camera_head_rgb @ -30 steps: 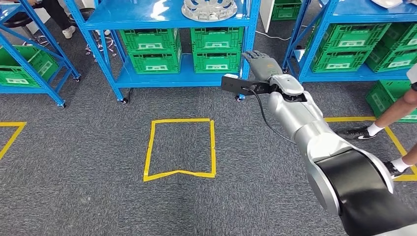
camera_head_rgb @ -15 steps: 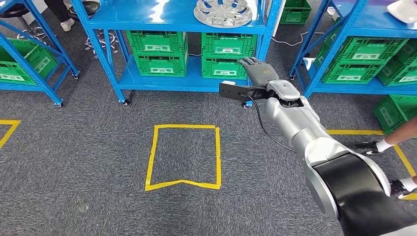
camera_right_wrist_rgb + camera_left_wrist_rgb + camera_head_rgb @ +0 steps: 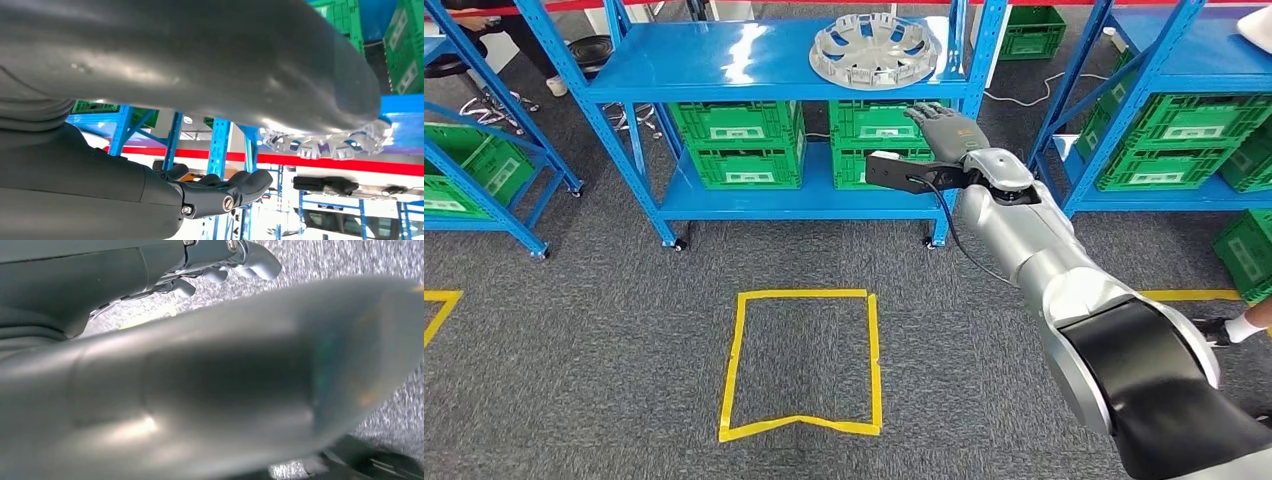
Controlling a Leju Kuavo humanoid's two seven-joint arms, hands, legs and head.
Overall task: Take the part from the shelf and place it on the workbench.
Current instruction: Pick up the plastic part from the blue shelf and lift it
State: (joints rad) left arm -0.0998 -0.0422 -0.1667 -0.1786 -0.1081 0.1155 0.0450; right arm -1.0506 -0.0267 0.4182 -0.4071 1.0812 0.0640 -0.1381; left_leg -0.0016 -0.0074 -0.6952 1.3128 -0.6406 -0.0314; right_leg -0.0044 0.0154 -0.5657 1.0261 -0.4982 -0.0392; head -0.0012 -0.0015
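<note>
The part, a round silver wheel cover (image 3: 874, 48), lies flat on the top level of the blue shelf (image 3: 724, 60), towards its right end. My right hand (image 3: 946, 128) is stretched forward below and to the right of the part, in front of the shelf's right post, fingers straight and apart, holding nothing. The right wrist view shows its dark fingers (image 3: 220, 192) spread and the silver part (image 3: 330, 142) beyond the thumb. In the left wrist view my left hand (image 3: 220, 265) hangs over grey carpet with its fingers loose and nothing in it.
Green crates (image 3: 736, 140) fill the shelf's lower level. A yellow tape square (image 3: 804, 365) marks the carpet in front. More blue shelves with green crates stand at the left (image 3: 484, 160) and the right (image 3: 1184, 120). A person's foot (image 3: 1239, 328) is at the right edge.
The whole view has shifted: the shelf is nearer and lower in the picture, so the part shows fully. My right hand has stayed stretched out and empty, now closer to the shelf.
</note>
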